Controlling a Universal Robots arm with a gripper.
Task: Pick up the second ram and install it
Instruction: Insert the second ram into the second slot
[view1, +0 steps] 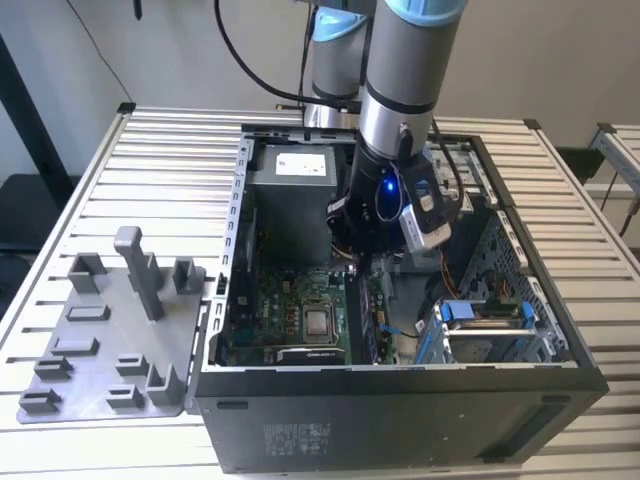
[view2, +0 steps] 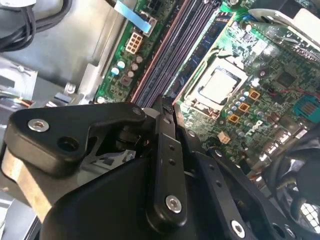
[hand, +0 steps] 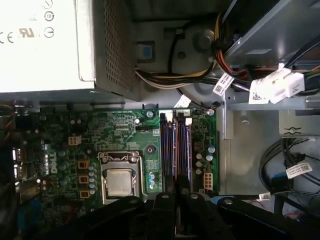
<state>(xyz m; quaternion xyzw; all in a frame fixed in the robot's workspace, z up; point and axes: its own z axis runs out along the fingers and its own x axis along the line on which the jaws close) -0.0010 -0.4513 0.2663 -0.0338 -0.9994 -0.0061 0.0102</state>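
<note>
My gripper (view1: 362, 268) reaches down into the open computer case (view1: 400, 410), over the memory slots of the green motherboard (hand: 125, 135). In both wrist views its black fingers (hand: 164, 200) are drawn together. They close on a thin dark edge that runs in line with the slots; this is the second ram (hand: 175, 150), seen edge-on. In the exterior view it shows as a narrow black strip (view1: 376, 310) standing just below the gripper. The gripper's tip (view2: 165, 102) sits at the end of the purple slots (view2: 175, 45), beside the processor socket (view2: 217, 85).
The grey power-supply box (view1: 290, 175) fills the far end of the case, with cable bundles (hand: 200, 75) beside it. A drive cage (view1: 490, 330) sits at the exterior view's right. A grey plastic tray with upright pegs (view1: 110, 340) lies on the slatted table at the exterior view's left.
</note>
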